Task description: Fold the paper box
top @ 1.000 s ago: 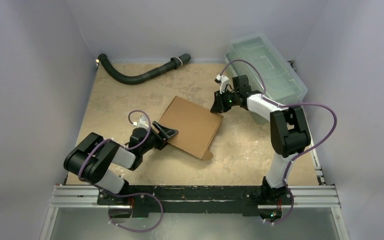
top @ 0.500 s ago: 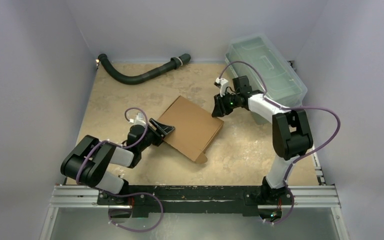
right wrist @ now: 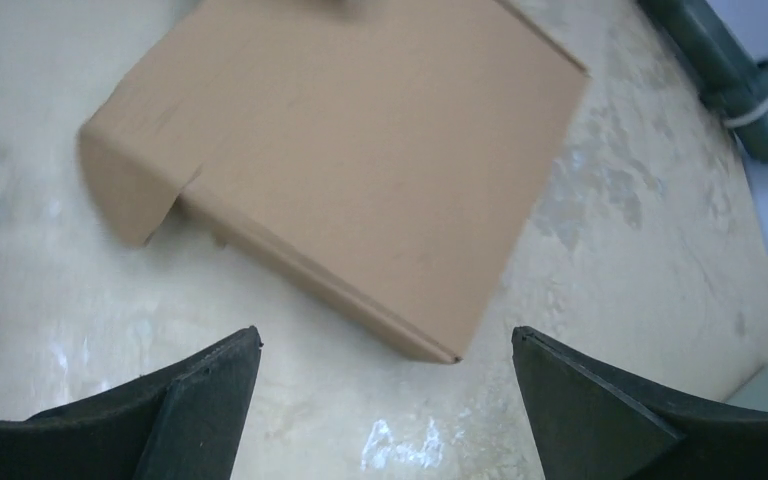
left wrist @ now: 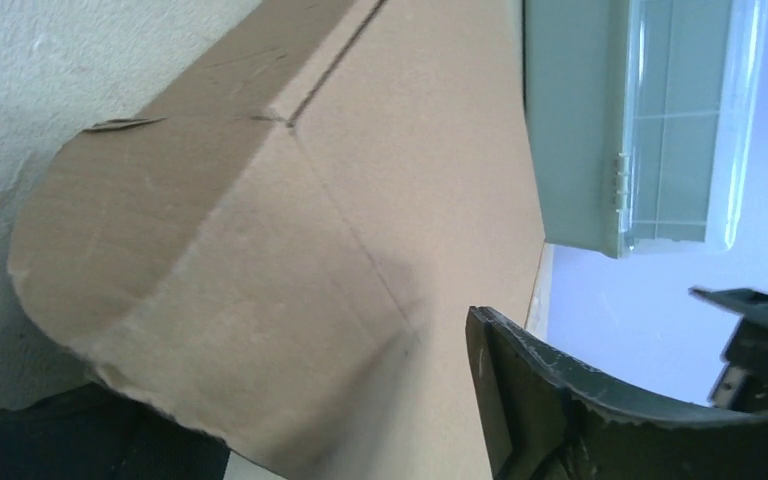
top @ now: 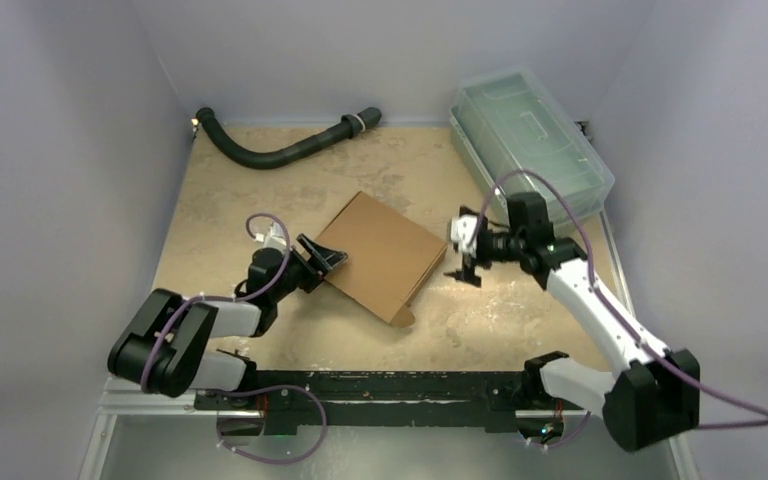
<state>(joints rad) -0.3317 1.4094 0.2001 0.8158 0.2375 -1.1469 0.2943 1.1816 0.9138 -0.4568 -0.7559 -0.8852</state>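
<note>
- Midway across the beige speckled table (top: 260,190) lies the flat brown corrugated cardboard paper box (top: 380,255). It is closed and skewed to the table's edges, with a rounded tab (top: 401,314) at its near corner.
- My left gripper (top: 322,258) straddles the box's left edge, jaws partly spread; I cannot tell whether they pinch the cardboard.
- My right gripper (top: 463,255) hangs just off the box's right corner, jaws wide apart, holding nothing.
- From the right fingers (right wrist: 180,400) the box lies straight ahead; the left arm is nearer, so I'd expect it to steady.
</note>
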